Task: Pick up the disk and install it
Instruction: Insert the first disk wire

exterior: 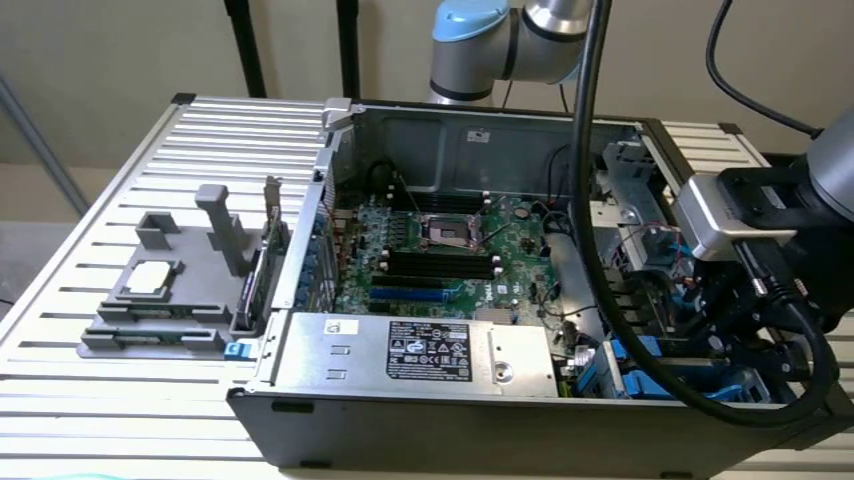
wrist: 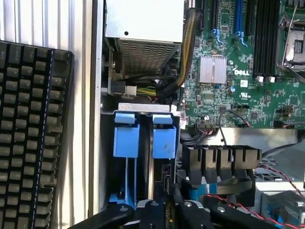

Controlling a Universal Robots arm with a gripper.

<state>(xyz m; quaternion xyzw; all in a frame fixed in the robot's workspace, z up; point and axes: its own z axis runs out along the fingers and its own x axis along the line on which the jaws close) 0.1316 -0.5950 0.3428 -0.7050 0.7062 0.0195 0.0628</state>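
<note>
The disk (wrist: 164, 142) stands on edge inside the drive bay at the corner of the open computer case (exterior: 307, 300). Its two bright blue carrier rails face the wrist camera with a dark narrow gap between them, and its labelled face is hidden. Blue carrier plastic (exterior: 657, 362) also appears low in the case on the exterior view's right. My gripper (wrist: 164, 210) hangs just over the bay, its black body right next to the blue rails. In the exterior view the gripper (exterior: 714, 335) is down inside the case, behind the wrist camera and a thick black cable.
A silver power supply (exterior: 414, 350) lies beside the bay, with the green motherboard (exterior: 441, 250) past it. A black row of connectors (wrist: 221, 160) and loose wires crowd the bay. A keyboard (wrist: 33, 133) lies outside the case wall. A grey fixture (exterior: 167, 290) holding a small square chip stands on the exterior view's left.
</note>
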